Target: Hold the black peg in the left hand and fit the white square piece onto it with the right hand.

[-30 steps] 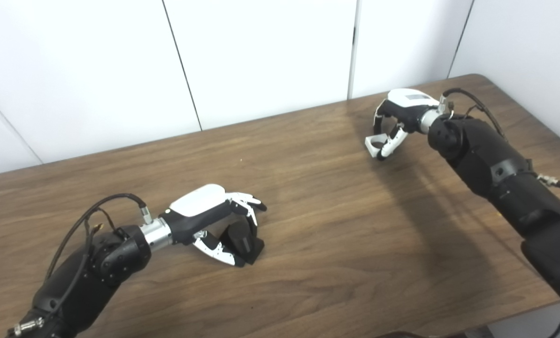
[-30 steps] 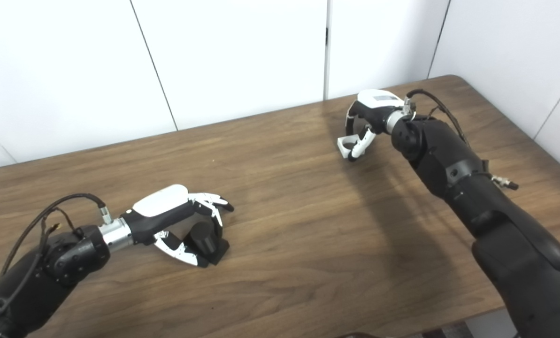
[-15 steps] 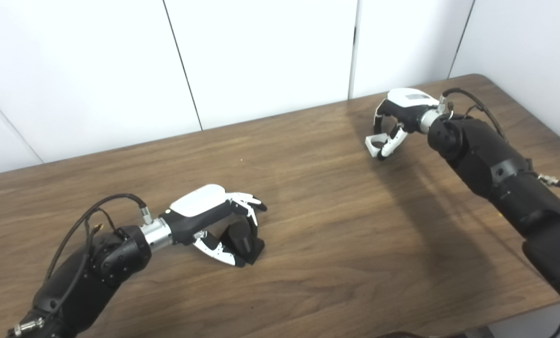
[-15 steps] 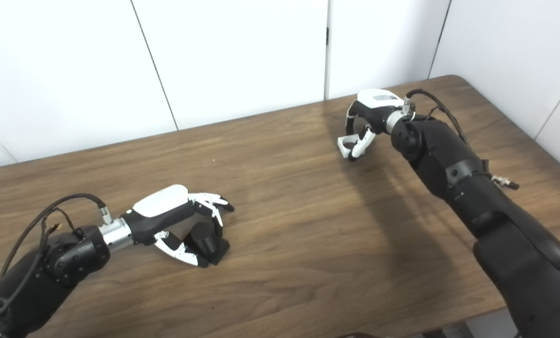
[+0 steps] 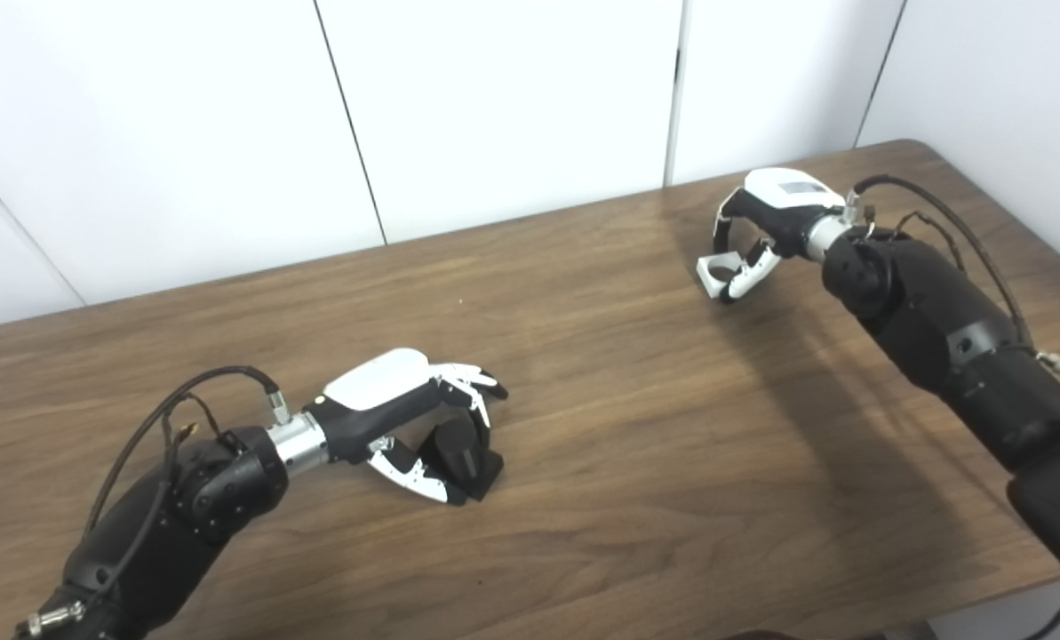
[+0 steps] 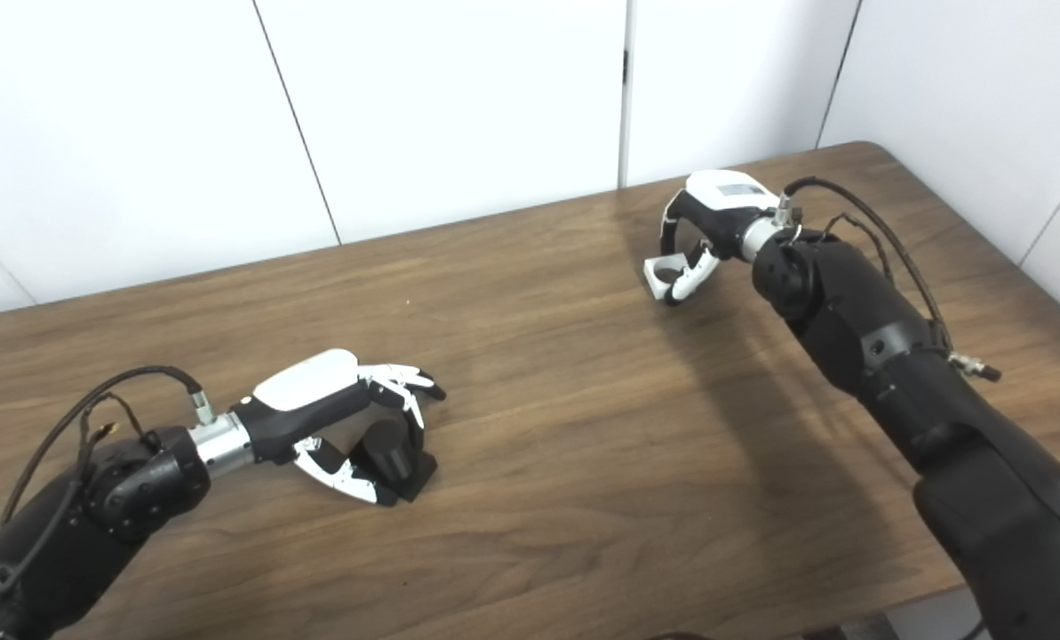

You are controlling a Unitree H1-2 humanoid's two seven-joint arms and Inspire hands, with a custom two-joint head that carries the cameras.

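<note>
Black peg (image 5: 463,453) standing on the wooden table (image 5: 636,462) at near left, left hand (image 5: 405,418) curled around it, fingers over the top and thumb below, not yet lifted; white square piece (image 5: 718,271) at far right, pinched in the right hand (image 5: 765,222), well apart from the peg. Advisable: firm up both grips, raise the peg upright, carry the piece across, line its round hole over the peg top. Contact under both hands hidden; whether the piece is clear of the table, not discernible.

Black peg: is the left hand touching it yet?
Touching. In the left eye view the left hand has its fingers curled over the black peg, with the thumb against its near side.
</note>
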